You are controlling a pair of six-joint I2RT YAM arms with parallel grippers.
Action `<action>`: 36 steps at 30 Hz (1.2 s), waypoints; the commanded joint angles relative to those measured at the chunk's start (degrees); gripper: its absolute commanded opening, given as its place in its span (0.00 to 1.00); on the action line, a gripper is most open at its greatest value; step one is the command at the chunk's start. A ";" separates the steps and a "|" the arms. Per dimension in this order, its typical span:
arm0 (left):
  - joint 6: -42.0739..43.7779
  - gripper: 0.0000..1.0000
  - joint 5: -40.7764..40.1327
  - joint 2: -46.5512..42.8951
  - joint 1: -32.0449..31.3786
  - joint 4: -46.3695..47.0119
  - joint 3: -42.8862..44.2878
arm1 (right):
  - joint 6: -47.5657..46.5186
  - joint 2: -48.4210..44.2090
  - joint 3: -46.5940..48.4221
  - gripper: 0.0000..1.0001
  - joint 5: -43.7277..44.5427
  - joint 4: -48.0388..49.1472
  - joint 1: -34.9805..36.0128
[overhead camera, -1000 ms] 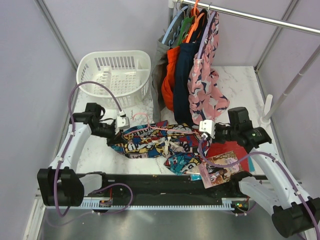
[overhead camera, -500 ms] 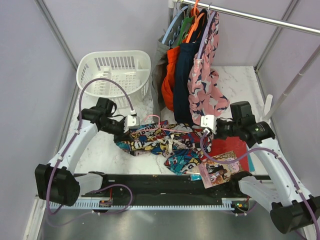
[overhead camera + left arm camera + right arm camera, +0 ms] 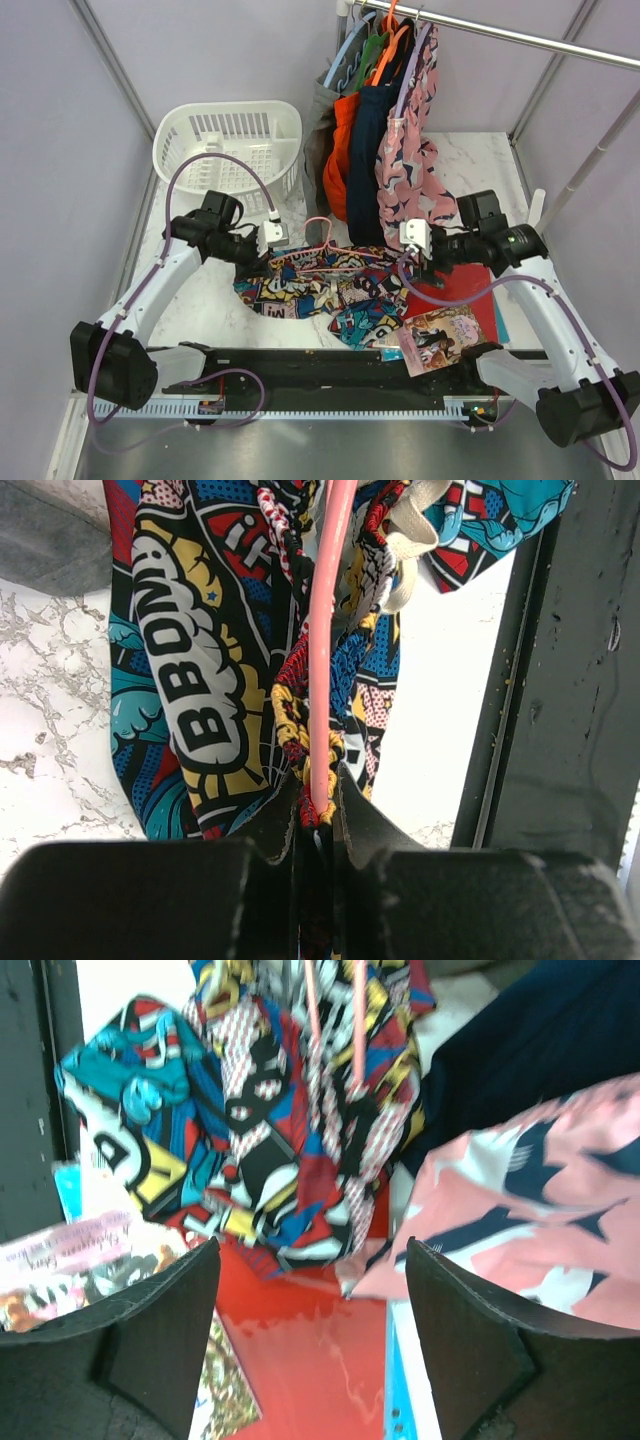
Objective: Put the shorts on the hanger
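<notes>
The comic-print shorts (image 3: 320, 290) lie bunched on the marble table, threaded on the thin pale-pink hanger (image 3: 322, 245). My left gripper (image 3: 275, 238) is shut on the hanger's wire (image 3: 322, 630), with a fold of the shorts (image 3: 200, 660) pinched in beside it at the fingertips (image 3: 318, 805). My right gripper (image 3: 412, 258) is open at the shorts' right end, with nothing between its fingers. In the right wrist view it (image 3: 310, 1300) hovers over a red folder (image 3: 310, 1350), just short of the shorts (image 3: 250, 1140) and the hanger's wires (image 3: 357, 1030).
A white basket (image 3: 230, 150) stands at the back left. Garments on coloured hangers hang from the rail (image 3: 500, 35): orange (image 3: 340, 160), navy (image 3: 370, 150) and pink patterned (image 3: 415, 170), its hem close to my right gripper. A picture book (image 3: 440, 335) lies at the front right.
My right gripper has opened, let go of the shorts and hanger, and drawn back a little. My left gripper has moved right with the hanger, and the shorts have bunched toward the middle.
</notes>
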 commanded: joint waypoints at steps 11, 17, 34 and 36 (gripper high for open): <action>-3.12 0.02 2.98 -2.89 -3.02 2.64 2.32 | 26.65 10.07 8.45 0.63 4.03 24.80 21.68; -3.73 0.02 4.03 -5.70 -3.28 2.47 2.67 | 26.92 15.62 11.62 0.51 6.15 24.28 24.59; -14.26 0.67 3.77 -11.15 -3.99 1.85 16.01 | 30.87 11.40 27.88 0.00 11.59 12.00 25.47; -16.47 0.75 3.16 -11.86 -3.81 4.56 19.78 | 31.39 11.22 31.30 0.00 12.38 10.58 25.38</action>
